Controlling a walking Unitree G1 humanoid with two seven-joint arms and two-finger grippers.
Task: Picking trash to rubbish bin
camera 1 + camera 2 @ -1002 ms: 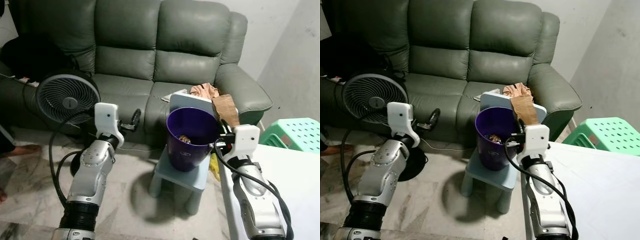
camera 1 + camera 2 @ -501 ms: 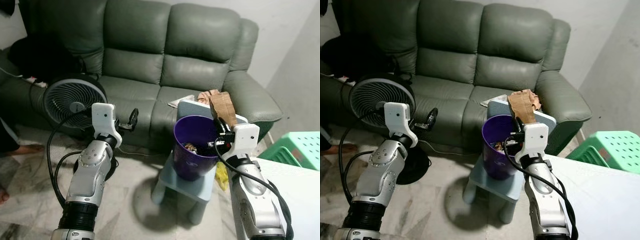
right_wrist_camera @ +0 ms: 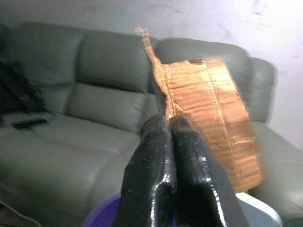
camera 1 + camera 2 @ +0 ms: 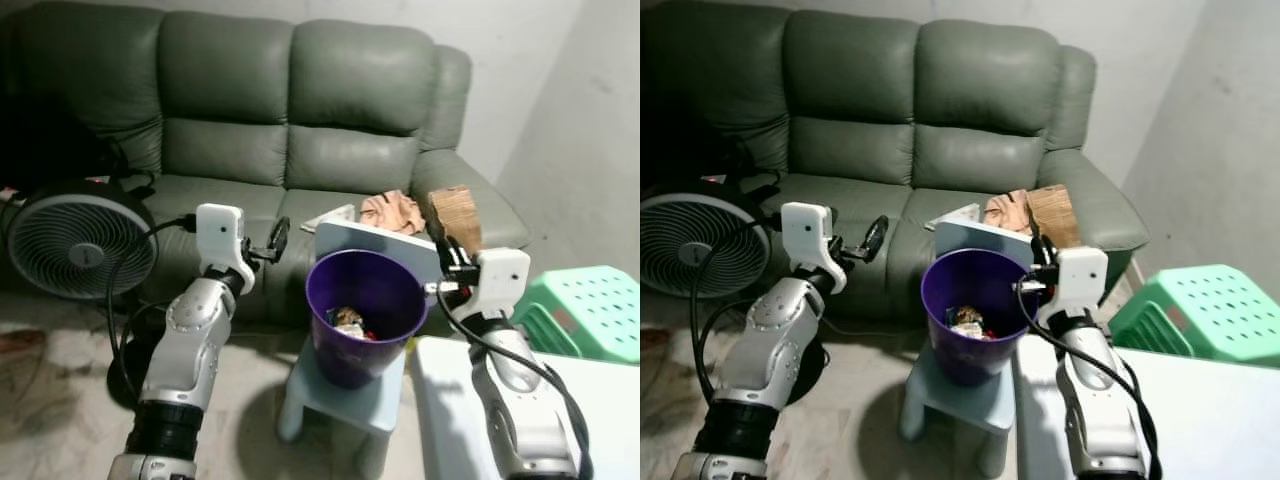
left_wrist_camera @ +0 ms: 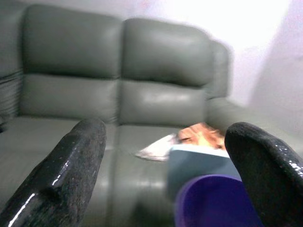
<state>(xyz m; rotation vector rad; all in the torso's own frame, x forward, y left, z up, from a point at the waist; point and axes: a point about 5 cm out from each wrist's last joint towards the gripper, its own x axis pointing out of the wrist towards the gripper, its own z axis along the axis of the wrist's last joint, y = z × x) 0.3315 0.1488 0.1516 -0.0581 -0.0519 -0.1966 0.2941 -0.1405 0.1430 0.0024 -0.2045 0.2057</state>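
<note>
Holding a cardboard scrap [image 3: 208, 113] pinched between closed fingers, the right gripper [image 4: 441, 250] is at about bin-rim height beside the right edge of the bin [image 4: 365, 310], probably ready to drop it. The left gripper [image 4: 275, 240], fingers apart, stays raised near the sofa [image 4: 300, 120].

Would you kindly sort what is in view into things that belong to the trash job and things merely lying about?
Job:
- cardboard piece, pinched in the right hand
- purple bin on the small stool, some trash already inside
- left hand, open, holding nothing

Lying about:
- sofa
- fan
- green stool
- crumpled cloth on the sofa
</note>
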